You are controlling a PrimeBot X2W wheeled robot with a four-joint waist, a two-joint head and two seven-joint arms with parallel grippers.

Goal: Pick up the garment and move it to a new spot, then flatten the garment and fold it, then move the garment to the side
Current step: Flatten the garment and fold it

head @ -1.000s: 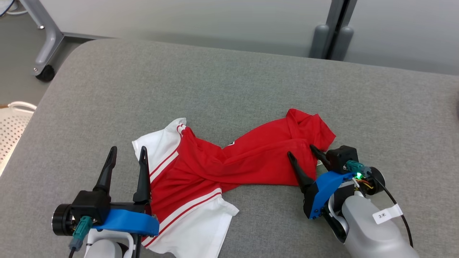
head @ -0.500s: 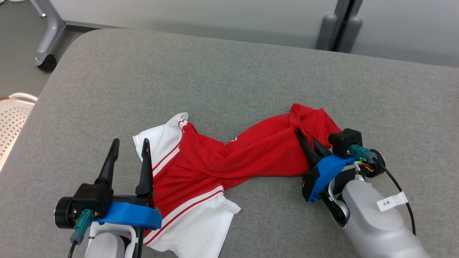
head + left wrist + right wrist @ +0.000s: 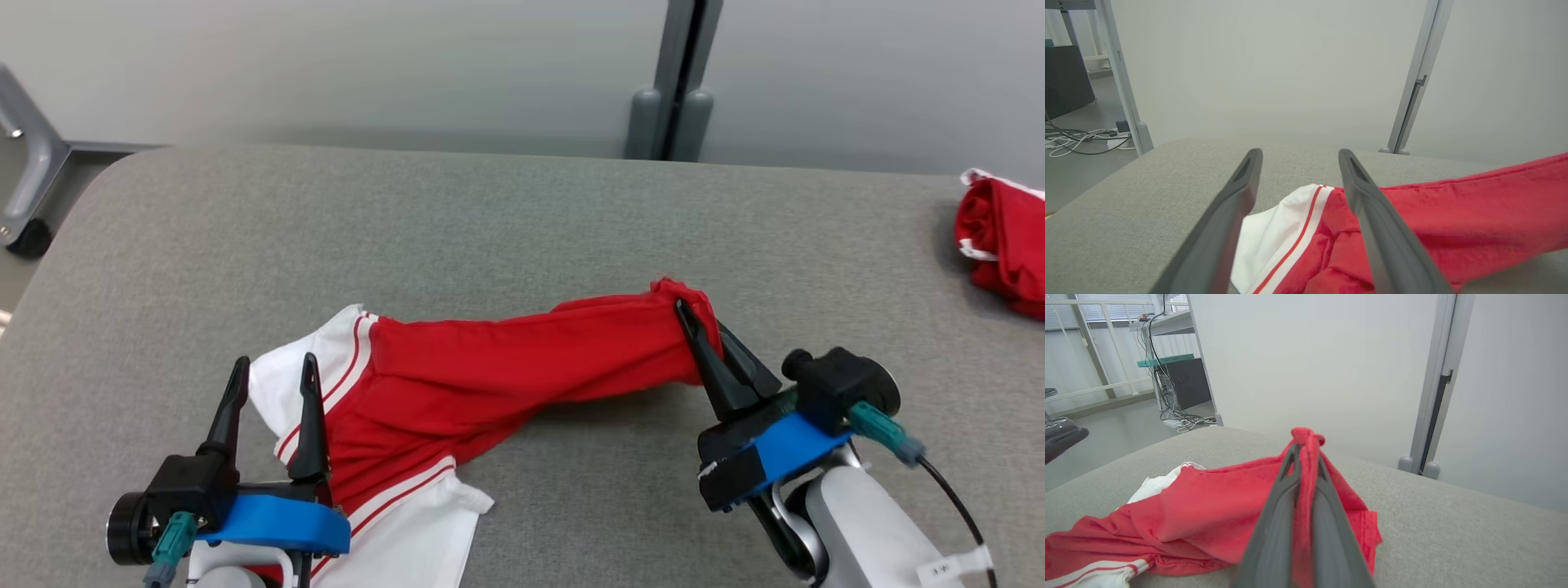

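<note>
A red garment with white, red-striped sleeves lies stretched across the grey padded table. My right gripper is shut on its right end, a bunched red fold lifted off the surface; in the right wrist view the cloth is pinched between the fingers. My left gripper stands open at the lower left, over the white sleeve. In the left wrist view the sleeve lies between and under the open fingers, which hold nothing.
A second red and white garment, folded, sits at the table's right edge. Behind the table stand a pale wall and a grey post. A wheeled frame leg is off the left corner.
My right gripper shut on the garment's right end and pulled it up and to the right, stretching the cloth out. The head camera shifted right, bringing the second garment into view.
</note>
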